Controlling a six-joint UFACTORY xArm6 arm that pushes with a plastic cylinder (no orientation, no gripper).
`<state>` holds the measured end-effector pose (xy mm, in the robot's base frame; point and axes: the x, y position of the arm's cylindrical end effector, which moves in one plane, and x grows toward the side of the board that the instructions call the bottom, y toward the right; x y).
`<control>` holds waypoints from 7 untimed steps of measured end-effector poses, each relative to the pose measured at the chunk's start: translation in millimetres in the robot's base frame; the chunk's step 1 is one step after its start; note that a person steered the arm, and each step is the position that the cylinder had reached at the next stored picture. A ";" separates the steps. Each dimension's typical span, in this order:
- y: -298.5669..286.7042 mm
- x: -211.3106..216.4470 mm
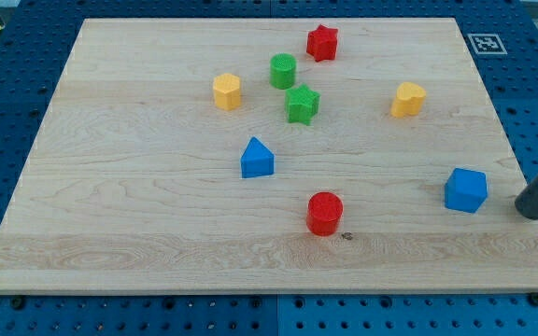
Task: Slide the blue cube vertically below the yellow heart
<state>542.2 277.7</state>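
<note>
Tip: my tip (pixel 530 213) is seen at the right edge of the board, just right of the blue cube and apart from it; nothing is touched by it, and nothing is held, since the rod has no jaws.
Rod: the dark rod is seen slanting up and out of the view's right side.
Blue cube: the blue cube (pixel 465 190) is found near the right edge, in the lower half of the board (pixel 138 252), and a small gap is left between it and the tip.
Yellow heart: the yellow heart (pixel 407 98) is placed in the upper right part, above the blue cube and somewhat to its left.
Yellow block: a yellow block (pixel 227 91), roughly hexagonal, is set left of centre in the upper half.
Green pair: a green cylinder (pixel 283 71) and a green star (pixel 302 104) are seen close together near the top centre.
Red star: a red star (pixel 322 42) is placed near the top edge.
Blue house-shaped block: a blue house-shaped block (pixel 257 159) is seen near the centre.
Red cylinder: a red cylinder (pixel 324 213) is set towards the bottom edge, right of centre.
</note>
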 end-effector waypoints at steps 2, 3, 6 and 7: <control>-14.2 -1.6; -20.0 -1.6; -44.0 -1.6; -55.2 -1.6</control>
<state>540.6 222.5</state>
